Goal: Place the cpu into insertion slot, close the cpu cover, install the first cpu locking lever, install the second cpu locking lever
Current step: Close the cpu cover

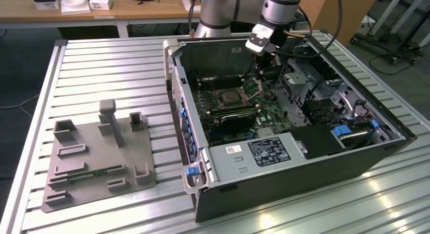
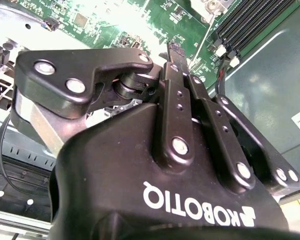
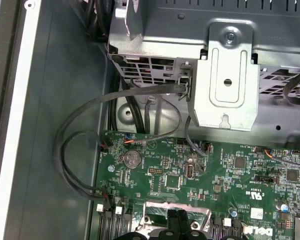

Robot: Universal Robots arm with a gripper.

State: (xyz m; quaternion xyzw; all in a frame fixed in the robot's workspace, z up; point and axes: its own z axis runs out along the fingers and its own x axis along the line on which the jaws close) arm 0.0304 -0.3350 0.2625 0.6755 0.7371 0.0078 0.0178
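Counted one arm [image 1: 279, 7], standing at the far side of the counter [image 1: 108, 68], with its last link pointing down into one open computer case [image 1: 282, 188]. Found its one hand [image 1: 263, 68] low inside the far part of the case, aimed steeply down and a little tilted toward the exterior view's left. Saw the hand from behind in the second wrist view [image 2: 165, 52], with the two fingers [image 2: 172, 100] together at the tips. Judged it closed, with nothing visible in the grip. Met the same black tips in the first wrist view [image 3: 177, 220], hanging just above the green circuit board [image 3: 215, 170].

Located one insertion slot [image 1: 232, 97] near the middle of the board, silvery at the rim and dark in the centre, a little nearer than the hand and toward the exterior view's left of it. Could not tell the content of that dark centre. Noticed one cpu cover [image 1: 255, 85] standing tilted up at the far right edge of the slot, right below the hand. Could not tell about touching or not.

Counted also one grey fixture plate [image 1: 97, 158] on the counter, well apart from the case at the exterior view's left. Counted one labelled metal box [image 1: 252, 153] at the near end of the case. Found one round coin battery [image 3: 131, 159] on the board, and two black cables [image 3: 62, 135] looping beside the board.
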